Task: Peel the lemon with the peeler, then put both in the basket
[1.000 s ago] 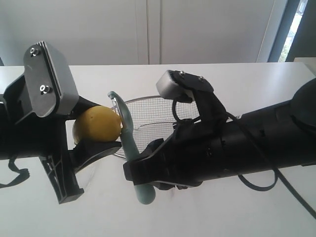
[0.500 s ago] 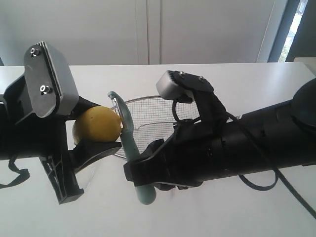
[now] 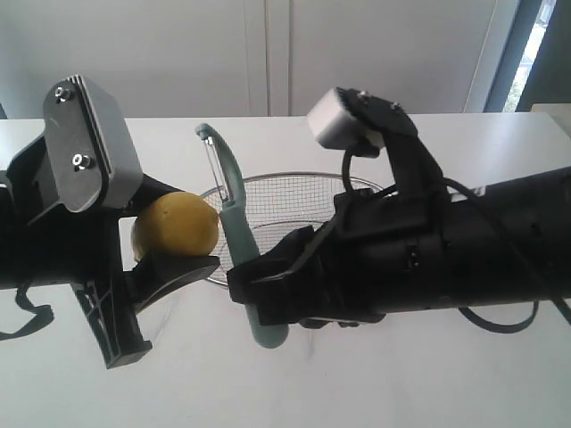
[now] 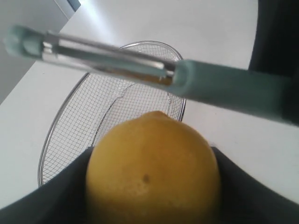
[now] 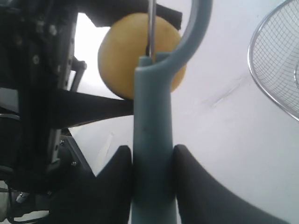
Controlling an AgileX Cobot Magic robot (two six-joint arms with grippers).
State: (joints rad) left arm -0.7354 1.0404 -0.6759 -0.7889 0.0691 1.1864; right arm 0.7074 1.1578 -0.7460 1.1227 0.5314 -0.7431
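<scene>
**Lemon clamped, peeler moving up right beside it**

So the left gripper has its jaws closed on the lemon, one dark finger over it and one under, holding it up off the white table. The skin looks whole on the sides I can see.

The right gripper is squeezed tight on the thick handle of the peeler. The peeler stands nearly upright, with its hooked head tipped toward 11 o'clock and its butt end at 6. It sits at 3 o'clock of the lemon, just beside it. In the left wrist view a strip of mesh shows between peeler and lemon, so there's no contact there.

The basket rests on the table at about 2 o'clock from the lemon, behind both grippers.
</scene>
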